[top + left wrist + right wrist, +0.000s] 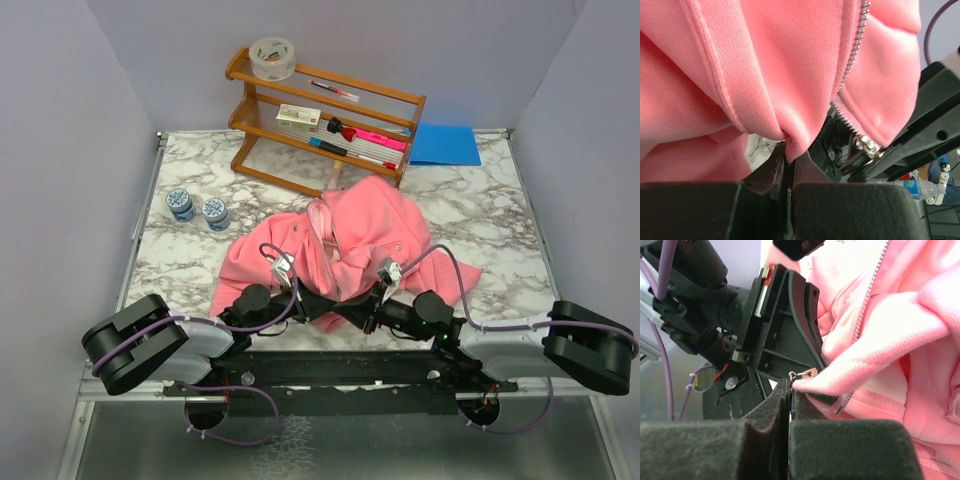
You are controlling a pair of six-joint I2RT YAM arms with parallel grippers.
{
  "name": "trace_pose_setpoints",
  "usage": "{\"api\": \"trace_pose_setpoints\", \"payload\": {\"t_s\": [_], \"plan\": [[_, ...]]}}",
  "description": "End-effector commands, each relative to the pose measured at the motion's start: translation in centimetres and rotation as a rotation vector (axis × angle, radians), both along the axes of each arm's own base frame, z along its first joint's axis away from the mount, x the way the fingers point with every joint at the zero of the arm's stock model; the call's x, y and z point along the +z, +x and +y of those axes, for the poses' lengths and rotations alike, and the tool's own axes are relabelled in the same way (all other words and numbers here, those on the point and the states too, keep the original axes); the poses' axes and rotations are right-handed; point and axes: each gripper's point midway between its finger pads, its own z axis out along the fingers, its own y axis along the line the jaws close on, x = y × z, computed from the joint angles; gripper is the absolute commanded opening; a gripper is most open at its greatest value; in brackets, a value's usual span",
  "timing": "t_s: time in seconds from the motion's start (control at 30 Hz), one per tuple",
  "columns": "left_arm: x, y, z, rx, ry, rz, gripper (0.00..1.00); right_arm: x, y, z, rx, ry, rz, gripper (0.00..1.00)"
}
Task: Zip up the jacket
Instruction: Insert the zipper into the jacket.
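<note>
Top view. Shows the jacket [345, 240] heaped at mid-frame on the marble counter [480, 200], front open and pale lining up. Finds both arms stretched in from the lower corners and meeting at the jacket's lower edge, left gripper [335, 308] just beside right gripper [370, 318], probably so the two zipper ends can be brought together. Places the wooden rack [330, 120] and two small jars [197, 207] in the upper part of the frame, well apart from the work.

Left wrist view. Shows the left gripper [790, 152] pressed together on a fold of pink fleece at lower centre, likely to hold that side taut. Catches zipper teeth [855, 50] slanting from the upper right down to a metal end piece [867, 145], close beside the other arm's black body.

Right wrist view. Shows the right gripper [790, 390] pinching the hem corner at lower centre, where a small metal zipper end [805, 374] pokes out, seemingly held there for aiming at the opposite side. Cannot tell whether the two ends are joined yet.
</note>
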Motion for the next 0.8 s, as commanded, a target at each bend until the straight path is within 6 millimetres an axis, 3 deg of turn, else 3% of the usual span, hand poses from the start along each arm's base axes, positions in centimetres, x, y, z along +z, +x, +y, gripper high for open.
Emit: {"api": "trace_pose_setpoints", "payload": {"t_s": [0.0,0.27,0.63,0.67,0.77], "plan": [[-0.8,-0.1,0.4,0.001,0.037,-0.025,0.0,-2.2,0.5,-0.6,-0.074,-0.102,0.169,0.01],[-0.2,0.1,0.9,0.024,0.031,-0.069,0.0,-2.7,0.8,-0.8,-0.14,-0.175,0.309,0.01],[0.3,0.5,1.3,0.053,0.019,-0.092,0.0,-7.5,-0.7,-2.3,-0.066,-0.345,0.267,0.02],[0.3,0.5,1.3,0.056,0.02,-0.091,0.0,-7.5,-0.7,-2.5,-0.065,-0.352,0.26,0.05],[0.1,0.6,1.4,0.066,0.024,-0.086,0.0,-7.0,-0.6,-3.0,-0.082,-0.356,0.245,0.33]]}}
